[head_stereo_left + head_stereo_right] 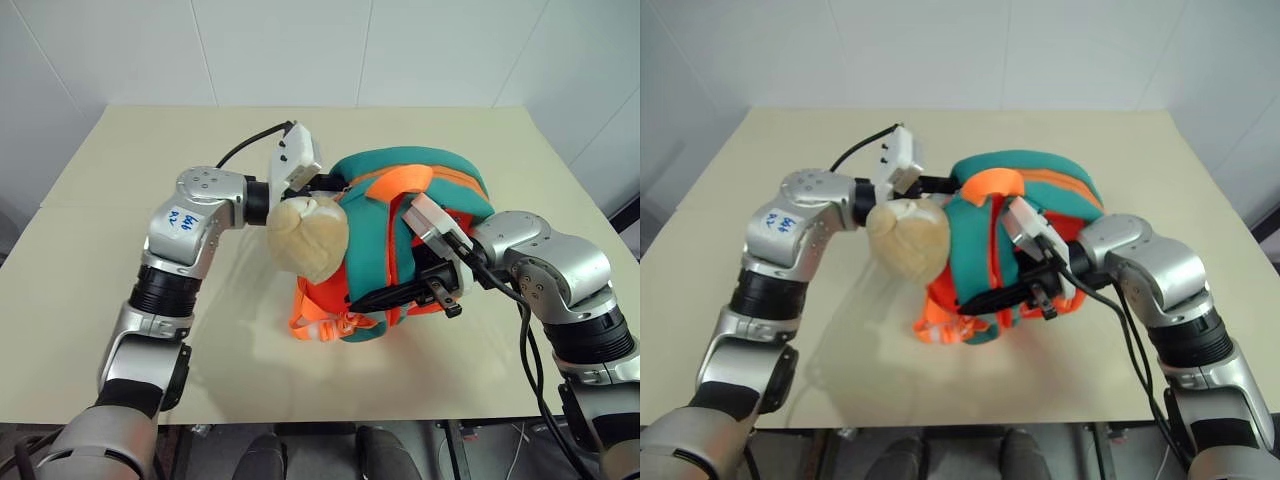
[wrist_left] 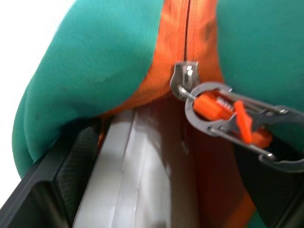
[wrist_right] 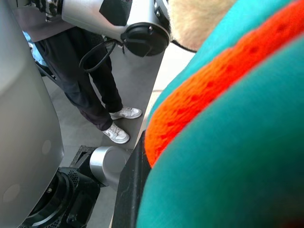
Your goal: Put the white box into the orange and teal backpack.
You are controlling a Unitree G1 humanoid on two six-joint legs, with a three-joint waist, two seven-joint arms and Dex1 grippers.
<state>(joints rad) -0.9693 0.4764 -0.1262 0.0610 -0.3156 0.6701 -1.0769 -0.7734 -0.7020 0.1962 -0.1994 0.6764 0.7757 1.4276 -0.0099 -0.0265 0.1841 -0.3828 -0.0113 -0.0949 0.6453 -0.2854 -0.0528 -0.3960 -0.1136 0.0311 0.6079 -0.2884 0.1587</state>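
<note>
place: lab | cues: bare beige table [image 1: 120,300]; plain white walls [image 1: 300,50]

You see the orange and teal backpack [image 1: 400,230] in soft matt cloth with coarse woven orange webbing, its plush toy [image 1: 308,238] tan and fuzzy. The zipper pull [image 2: 183,80] and the clip [image 2: 228,123] hooked to it look like dull grey metal. Inside, the white box [image 2: 128,180] shows smooth, faintly glossy plastic; the table [image 1: 120,170] under it all is smooth and matt.
</note>
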